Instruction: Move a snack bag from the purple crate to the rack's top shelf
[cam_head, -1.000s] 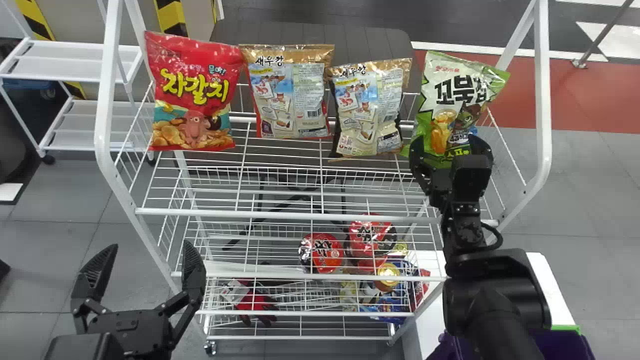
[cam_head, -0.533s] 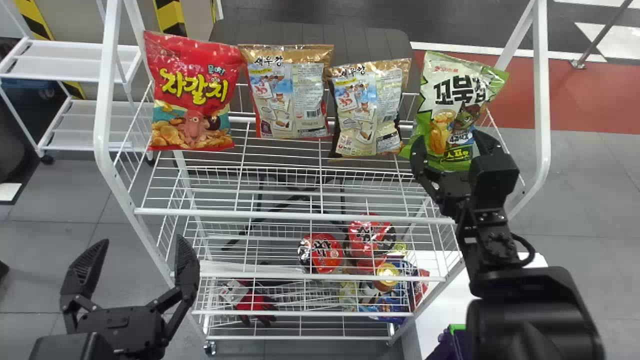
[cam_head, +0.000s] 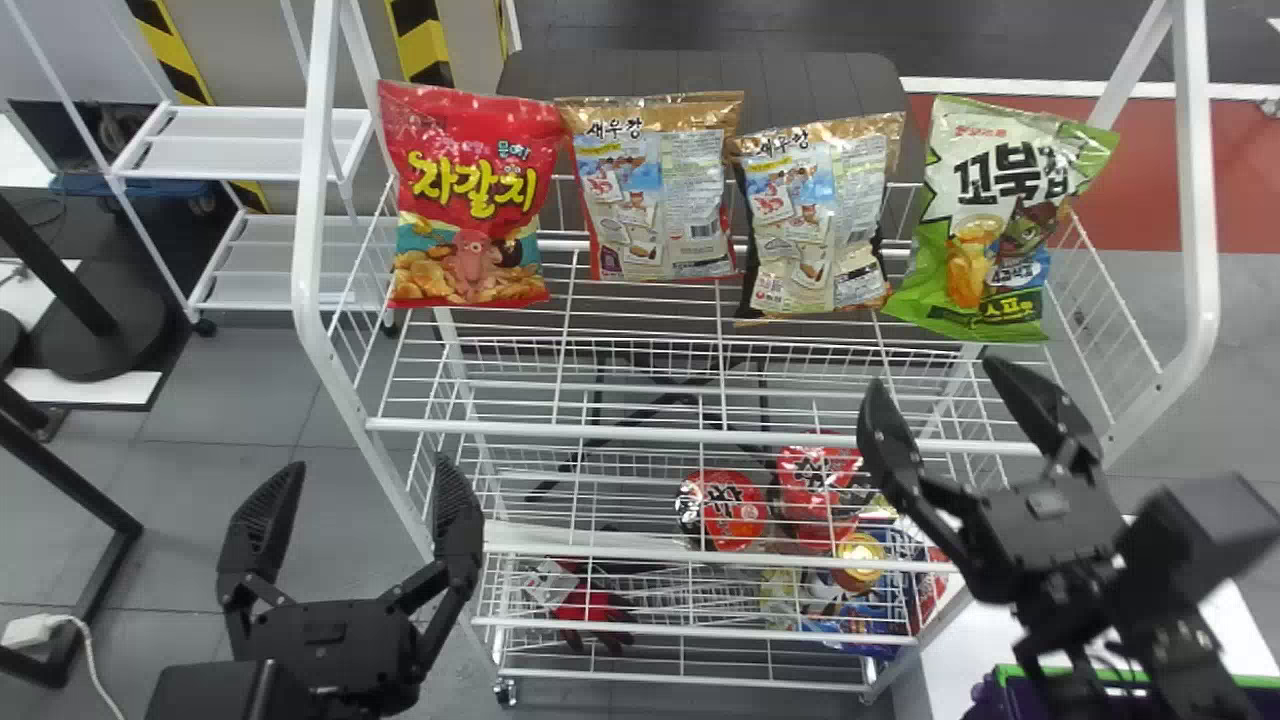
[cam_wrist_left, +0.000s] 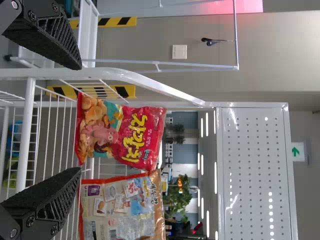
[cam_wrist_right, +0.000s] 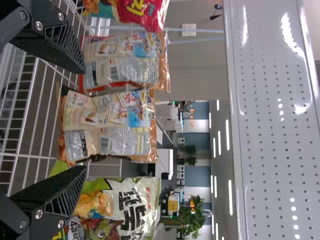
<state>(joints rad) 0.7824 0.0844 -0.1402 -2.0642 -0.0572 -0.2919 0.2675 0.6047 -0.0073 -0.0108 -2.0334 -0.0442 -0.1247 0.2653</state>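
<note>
Though askew — green snack bag (cam_head: 985, 225).

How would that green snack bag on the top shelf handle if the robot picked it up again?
The green snack bag looks puffy with thin crimped edges, so probably light and crushable. Its glossy film might slip in a loose grip.

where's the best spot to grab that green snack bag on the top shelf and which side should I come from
Probably mid-height on the green snack bag, from the front, one finger at each side edge. It stands upright, printed face forward, and a gap there separates it from the tan bag.
</note>
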